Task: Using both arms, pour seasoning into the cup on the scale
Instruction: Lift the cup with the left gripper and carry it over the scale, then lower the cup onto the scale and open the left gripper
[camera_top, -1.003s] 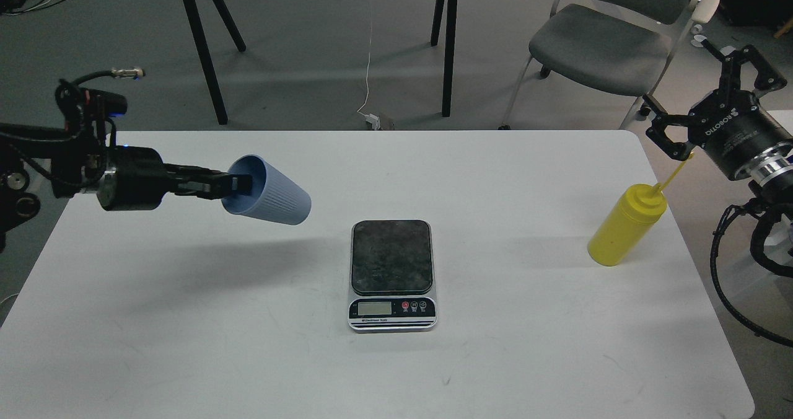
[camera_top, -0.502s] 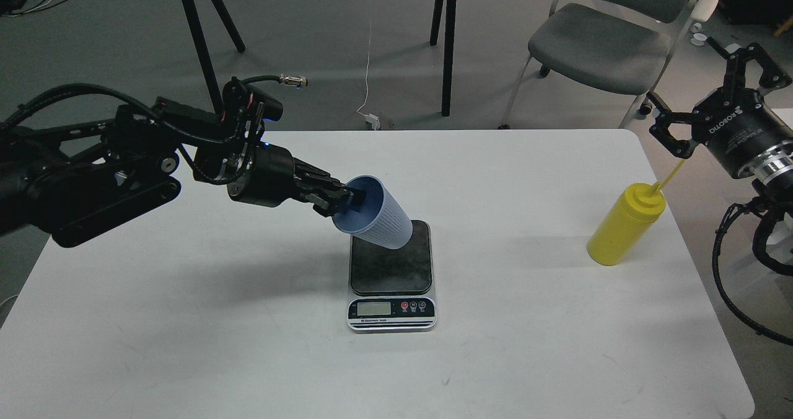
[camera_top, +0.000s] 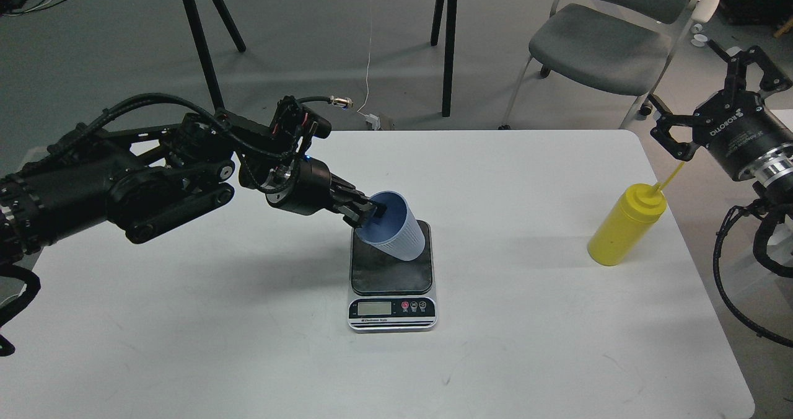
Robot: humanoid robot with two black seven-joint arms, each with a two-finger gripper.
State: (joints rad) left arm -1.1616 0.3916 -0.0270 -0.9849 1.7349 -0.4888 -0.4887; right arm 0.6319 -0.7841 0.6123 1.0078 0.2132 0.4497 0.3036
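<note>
The white counter (camera_top: 186, 344) carries everything. The left arm (camera_top: 124, 183) reaches across it from the left edge toward the centre. The right arm (camera_top: 753, 152) enters at the right edge, above the counter's far right corner. The scale (camera_top: 391, 276) lies flat mid-counter, display side nearest the camera. The yellow bottle (camera_top: 622, 225) stands near the right edge, well apart from the scale, its thin nozzle pointing up toward the right pincer (camera_top: 703, 100), whose fingers are spread wide with nothing between them. The blue cup (camera_top: 399, 230) is over the scale's platform, tilted with its mouth toward the left; whether its base touches the platform cannot be told. The left pincer (camera_top: 370, 210) pinches the cup's rim, one finger inside the mouth.
</note>
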